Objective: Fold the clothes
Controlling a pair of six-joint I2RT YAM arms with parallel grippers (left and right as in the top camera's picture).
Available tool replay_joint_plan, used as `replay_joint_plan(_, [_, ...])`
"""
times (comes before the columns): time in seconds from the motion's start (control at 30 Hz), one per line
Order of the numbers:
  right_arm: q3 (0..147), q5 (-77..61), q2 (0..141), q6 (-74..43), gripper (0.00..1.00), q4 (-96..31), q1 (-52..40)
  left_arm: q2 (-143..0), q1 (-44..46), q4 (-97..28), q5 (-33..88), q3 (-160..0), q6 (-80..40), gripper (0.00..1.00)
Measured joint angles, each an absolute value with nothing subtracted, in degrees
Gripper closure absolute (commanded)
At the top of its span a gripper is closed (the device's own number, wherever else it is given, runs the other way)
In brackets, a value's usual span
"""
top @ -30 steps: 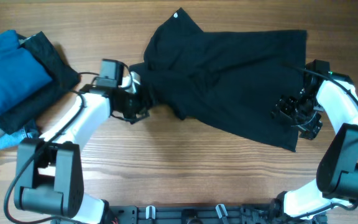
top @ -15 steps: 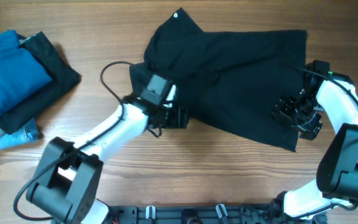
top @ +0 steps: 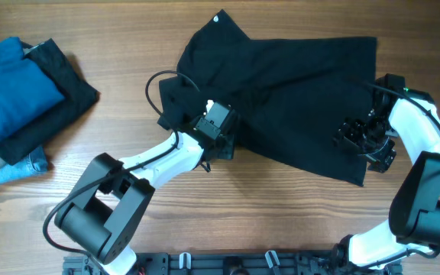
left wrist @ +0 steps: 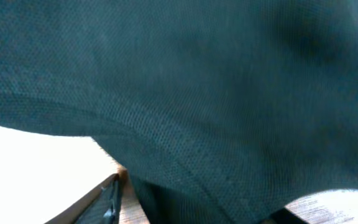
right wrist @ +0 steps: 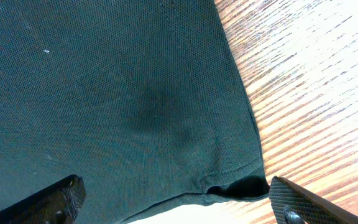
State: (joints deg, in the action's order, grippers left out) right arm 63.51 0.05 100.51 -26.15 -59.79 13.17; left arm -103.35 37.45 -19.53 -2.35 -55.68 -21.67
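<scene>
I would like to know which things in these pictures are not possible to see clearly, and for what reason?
- The left gripper: overhead, its own wrist covers the jaws; in the left wrist view the black garment fills the frame. Open or shut is unclear.
- The white mark on the garment: overhead, too small to read.
- The pale cloth under the folded pile: overhead, cut off by the left edge.

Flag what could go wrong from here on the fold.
1. The black garment lies skewed and bunched near the left gripper. Folding it now would likely lock in wrinkles.
2. The left arm's cable loops across the garment's left edge and might snag or drag it.
3. The right gripper is open over the hem, so a shallow pinch may slip.
</scene>
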Motion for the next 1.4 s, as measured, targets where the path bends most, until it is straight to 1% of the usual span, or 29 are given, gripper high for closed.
replay_joint_plan(0.03, [63.51,0.05,100.51,-26.15,0.00,-59.79,13.17,-103.37,37.45,-19.20,-2.76,-55.68,-21.80,0.77])
replay_joint_plan(0.07, [63.51,0.05,100.51,-26.15,0.00,-59.81,13.17,-103.46,37.45,-19.09,-2.98,-55.68,-21.89,0.96])
replay_joint_plan(0.2, [63.51,0.05,100.51,-26.15,0.00,-60.03,13.17,-103.72,37.45,-19.20,-3.60,-55.68,-21.47,0.96])
replay_joint_plan(0.3, [63.51,0.05,100.51,-26.15,0.00,-60.01,13.17,-103.63,37.45,-21.76,-3.68,-56.12,-21.45,0.96])
replay_joint_plan(0.4, [63.51,0.10,100.51,-26.15,0.00,-60.01,13.17,-102.43,37.45,-29.45,-4.12,-56.58,-20.97,0.96])
replay_joint_plan(0.57, [63.48,0.64,100.51,-26.15,0.00,-59.96,13.17,-96.49,37.45,-48.71,-6.57,-57.80,-19.94,0.96])
replay_joint_plan(0.63, [63.48,1.08,100.51,-26.15,0.00,-60.01,13.17,-92.86,37.45,-52.21,-7.16,-59.90,-18.94,0.93])
replay_joint_plan(0.7, [63.48,1.48,100.51,-26.15,0.00,-60.18,13.17,-88.38,37.45,-52.69,-7.62,-62.78,-17.87,0.92])
replay_joint_plan(0.83, [63.48,1.52,100.51,-25.67,0.00,-62.81,13.17,-80.71,37.45,-51.79,-8.10,-65.49,-16.78,0.94])
replay_joint_plan(0.97, [62.96,-1.13,100.51,-22.46,0.00,-65.80,13.17,-79.31,37.45,-51.90,-8.32,-65.54,-16.53,0.96])
replay_joint_plan(1.1, [58.46,-7.97,100.51,-16.45,0.00,-66.02,13.17,-80.23,37.45,-51.90,-8.32,-65.52,-16.56,0.96])
replay_joint_plan(1.3, [49.84,-20.23,100.51,-11.38,0.00,-64.82,13.04,-80.49,37.45,-51.90,-8.32,-65.52,-16.56,0.96])
replay_joint_plan(1.4, [45.63,-26.50,100.51,-9.13,0.00,-63.18,11.51,-80.58,37.45,-51.90,-8.34,-65.52,-16.56,0.96])
